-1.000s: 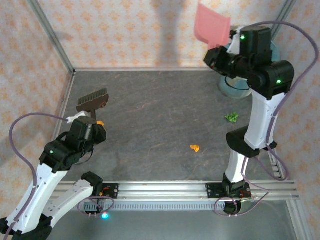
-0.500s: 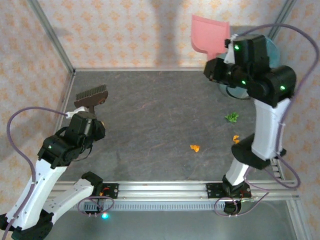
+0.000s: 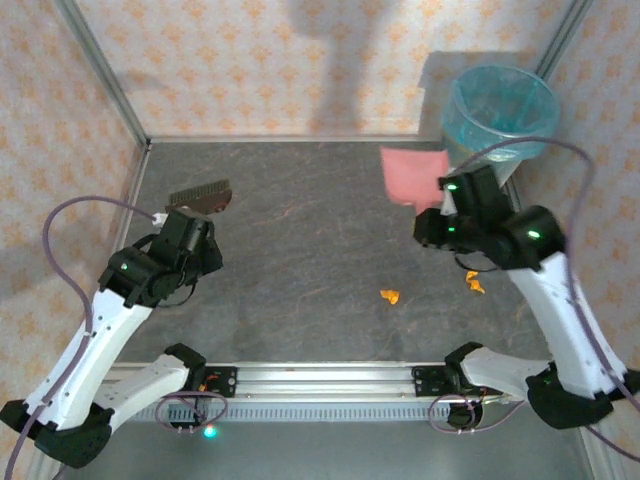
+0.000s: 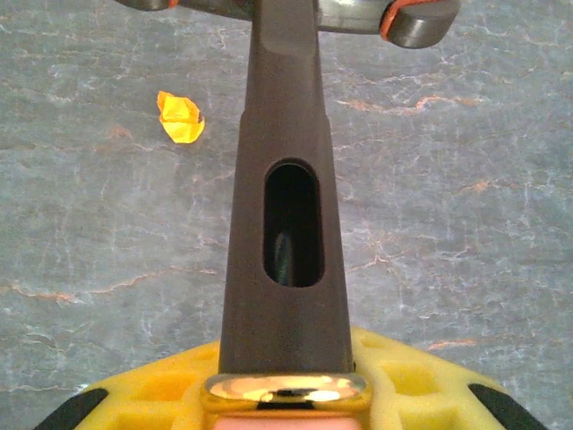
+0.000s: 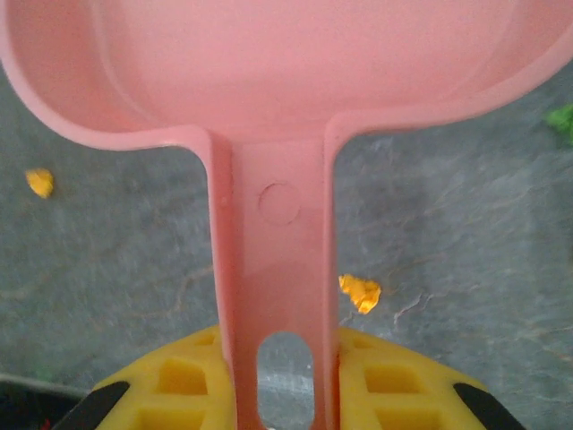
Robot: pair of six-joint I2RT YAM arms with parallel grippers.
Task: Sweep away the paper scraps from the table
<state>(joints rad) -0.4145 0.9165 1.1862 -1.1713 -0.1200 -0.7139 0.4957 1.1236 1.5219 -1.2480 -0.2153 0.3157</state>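
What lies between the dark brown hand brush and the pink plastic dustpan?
Bare dark grey table, seen in the top view, from brush to dustpan; the orange paper scraps lie nearer the arm bases.

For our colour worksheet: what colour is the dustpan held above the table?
Pink. The dustpan shows best in the right wrist view.
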